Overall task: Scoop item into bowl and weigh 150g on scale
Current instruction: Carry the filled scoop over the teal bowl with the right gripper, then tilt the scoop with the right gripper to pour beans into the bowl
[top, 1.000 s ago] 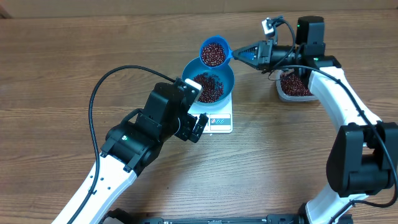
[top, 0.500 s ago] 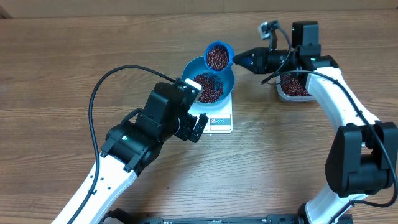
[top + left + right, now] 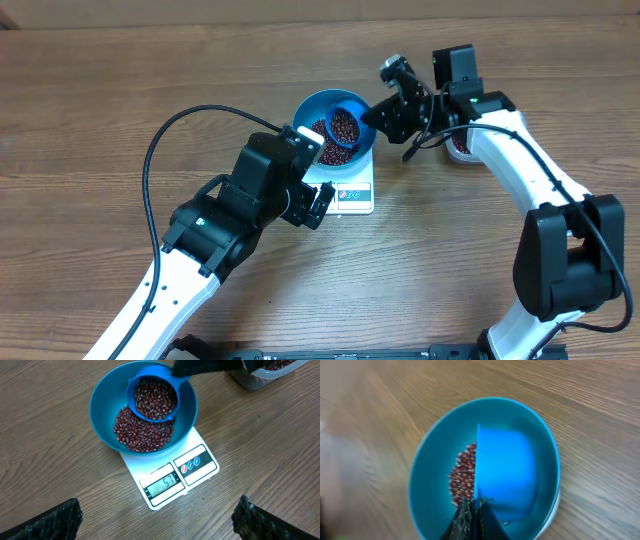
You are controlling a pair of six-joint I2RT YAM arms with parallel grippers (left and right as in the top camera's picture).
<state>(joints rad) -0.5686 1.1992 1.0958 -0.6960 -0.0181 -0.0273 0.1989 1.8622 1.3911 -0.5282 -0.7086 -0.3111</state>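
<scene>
Swung in from beyond the rim, the scoop (image 3: 152,397) now hangs inside the bowl (image 3: 102,415) on the scale (image 3: 200,467), upper centre, clamped in the right claw (image 3: 388,113). The left claw (image 3: 315,203) is spread wide, empty. Some beans (image 3: 142,437) lie in the bowl; best tip gently, watching the display (image 3: 164,485).

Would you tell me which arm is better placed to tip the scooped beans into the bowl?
Right. The right claw is shut on the scoop, full of beans, held over the bowl on the scale. The left claw is open and holds nothing, back from the scale.
</scene>
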